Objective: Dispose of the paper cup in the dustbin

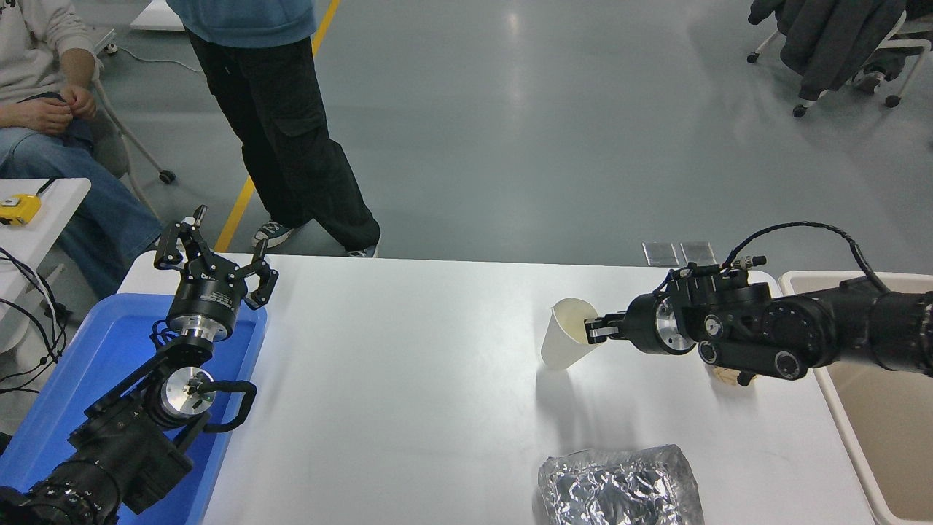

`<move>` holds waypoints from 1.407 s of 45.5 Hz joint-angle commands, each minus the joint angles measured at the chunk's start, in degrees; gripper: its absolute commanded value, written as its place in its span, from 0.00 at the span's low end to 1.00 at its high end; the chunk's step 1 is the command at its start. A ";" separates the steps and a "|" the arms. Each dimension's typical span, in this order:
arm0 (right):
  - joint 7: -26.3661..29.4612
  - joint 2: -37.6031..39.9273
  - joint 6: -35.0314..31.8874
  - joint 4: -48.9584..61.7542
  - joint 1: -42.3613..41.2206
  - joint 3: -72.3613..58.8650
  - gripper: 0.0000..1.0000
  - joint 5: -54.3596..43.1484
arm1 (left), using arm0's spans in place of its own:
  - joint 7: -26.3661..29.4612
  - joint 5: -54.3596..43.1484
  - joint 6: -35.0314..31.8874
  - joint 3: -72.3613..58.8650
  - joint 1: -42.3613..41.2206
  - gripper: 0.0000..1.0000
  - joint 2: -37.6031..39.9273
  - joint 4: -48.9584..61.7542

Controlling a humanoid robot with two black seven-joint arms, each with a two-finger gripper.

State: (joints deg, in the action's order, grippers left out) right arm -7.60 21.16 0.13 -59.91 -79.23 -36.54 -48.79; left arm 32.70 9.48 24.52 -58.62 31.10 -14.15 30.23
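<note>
one paper cup (565,339), tilted, rim clamped in the right hand (592,332), raised over the desk (408,364) at 3 o'clock. dustbin (867,408) beyond the desk's 3 o'clock edge. foil sheet (619,485) at 5 o'clock. left hand (215,262), fingers apart, parked at 9 o'clock.

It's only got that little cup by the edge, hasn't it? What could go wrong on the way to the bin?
The right hand pinches only the rim of the small white paper cup, which hangs tilted above the white table. That thin rim could buckle and the cup slip out. It may also drop short of the large beige plastic bin, since the bin sits off the table's right edge. A fall could land it near the crinkled silver foil sheet.
</note>
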 commanded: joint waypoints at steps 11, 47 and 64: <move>-2.77 12.67 -4.88 -13.47 -17.62 -3.45 0.00 5.90 | 0.00 0.01 0.00 0.00 0.01 1.00 0.00 -0.09; -2.95 24.27 -8.57 -22.71 -33.71 -10.39 0.00 9.86 | 0.00 0.01 0.00 0.00 0.01 1.00 0.00 -0.09; -3.04 34.91 -8.57 -18.93 -28.27 -7.15 0.00 8.80 | 0.00 0.01 0.00 0.00 -0.08 1.00 0.00 -0.09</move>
State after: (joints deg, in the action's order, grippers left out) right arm -10.55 49.56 -8.37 -81.57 -111.00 -45.95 -39.62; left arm 32.70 9.49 24.52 -58.62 31.10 -14.15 30.14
